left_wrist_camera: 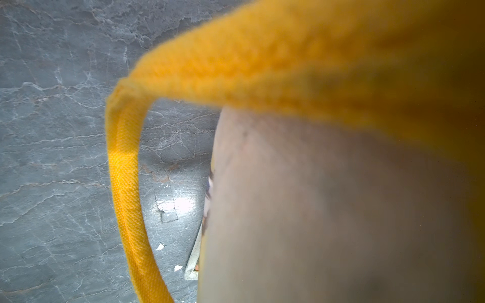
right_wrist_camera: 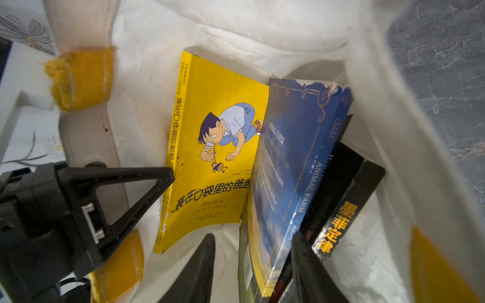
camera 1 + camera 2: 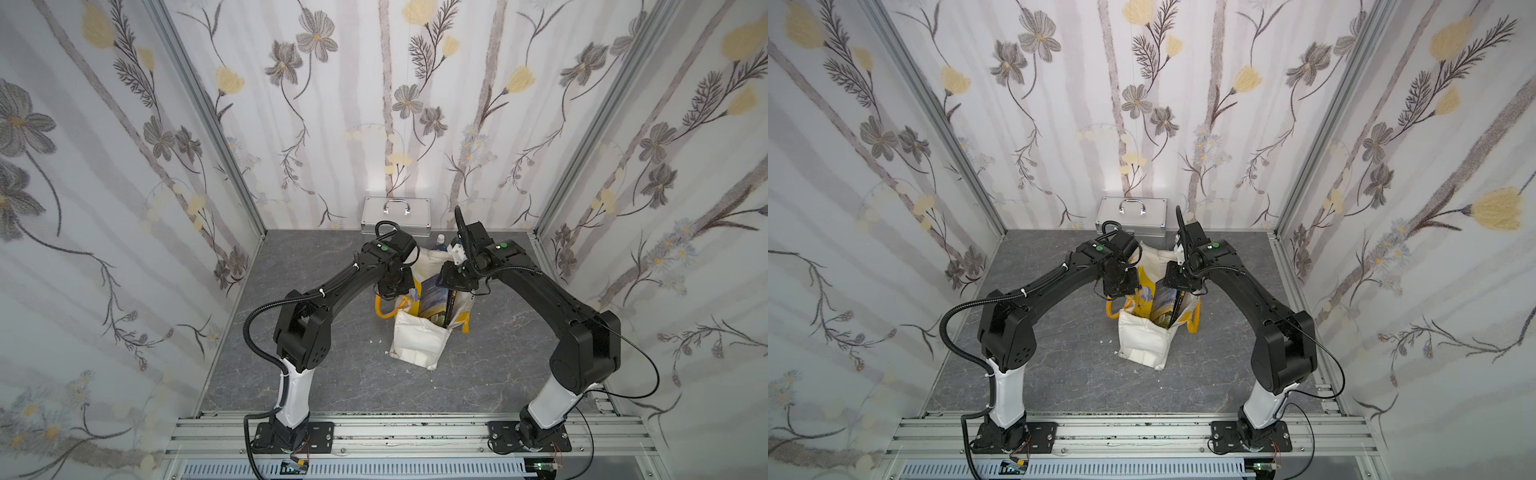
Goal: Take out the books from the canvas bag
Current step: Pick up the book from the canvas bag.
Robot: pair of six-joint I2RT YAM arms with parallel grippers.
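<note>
Right hand [image 2: 253, 272] first, seen from its own wrist camera. Its two black fingers stand partly apart inside the canvas bag [image 2: 236, 31], one on each side of the near end of the blue book [image 2: 288, 170]. Cloth shows between one finger and the cover, so nothing is gripped yet. The blue book stands on edge between the yellow book [image 2: 210, 157], which lies flat against the bag wall, and the black book [image 2: 341, 217]. A fourth book I cannot make out.

At the rim in that view, one finger of the left hand [image 2: 162, 174] lies against the inside of the wall. Its mate is hidden behind the cloth, so it looks pinched on the rim.

The left wrist view gives only a blurred yellow strap [image 1: 126, 183], the bag's outer wall and the grey worktop [image 1: 52, 131]. No fingers show.

In both top views the bag stands between the arms, in front of the silver case [image 3: 395, 212], its mouth open.

My judgement is that these paperbacks are light, with bendy, glossy covers. The blue one is frayed at a far corner. It is best pinched across the near end close to the spine, where the pages are stiffest. The soft bag may ride up with the book unless its rim is held.
</note>
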